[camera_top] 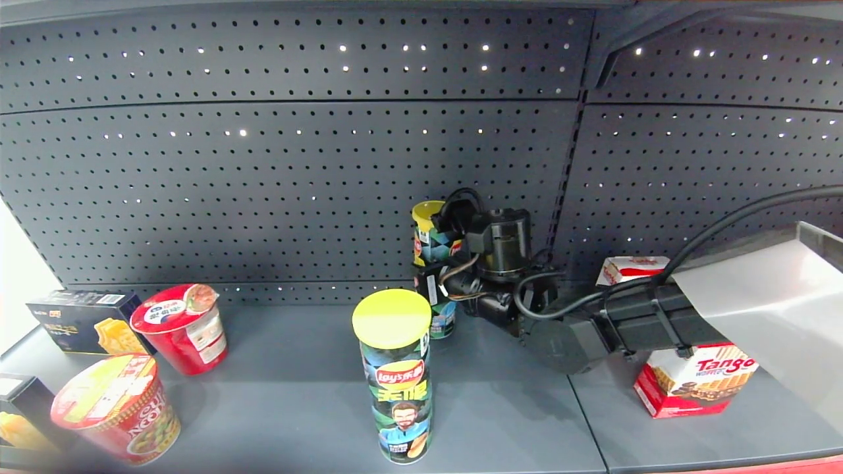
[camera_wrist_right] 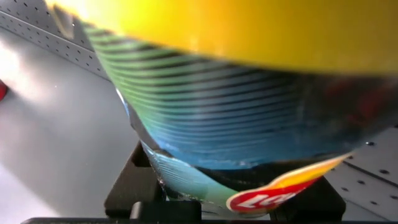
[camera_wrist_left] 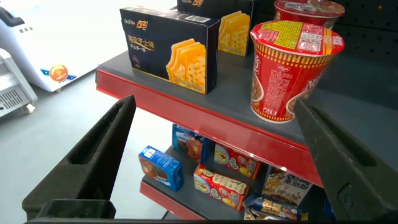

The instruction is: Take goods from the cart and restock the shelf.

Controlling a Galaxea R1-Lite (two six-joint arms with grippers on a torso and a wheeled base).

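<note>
The right gripper (camera_top: 438, 280) pinches a chip can (camera_top: 427, 247) upright at the back of the shelf (camera_top: 296, 395) — seemingly queuing it behind the front can (camera_top: 393, 375) — left gripper (camera_wrist_left: 214, 106) spread, empty.

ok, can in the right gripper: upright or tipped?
Upright: the can stands vertical, yellow lid on top, right gripper clamped round its middle.

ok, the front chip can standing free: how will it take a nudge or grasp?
Probably tippy: the front chip can is tall and narrow on a small base, so a push near its yellow lid would likely topple it. Lying down, its round body would probably roll on the flat shelf. It looks rigid, so a side grasp should hold.
</note>
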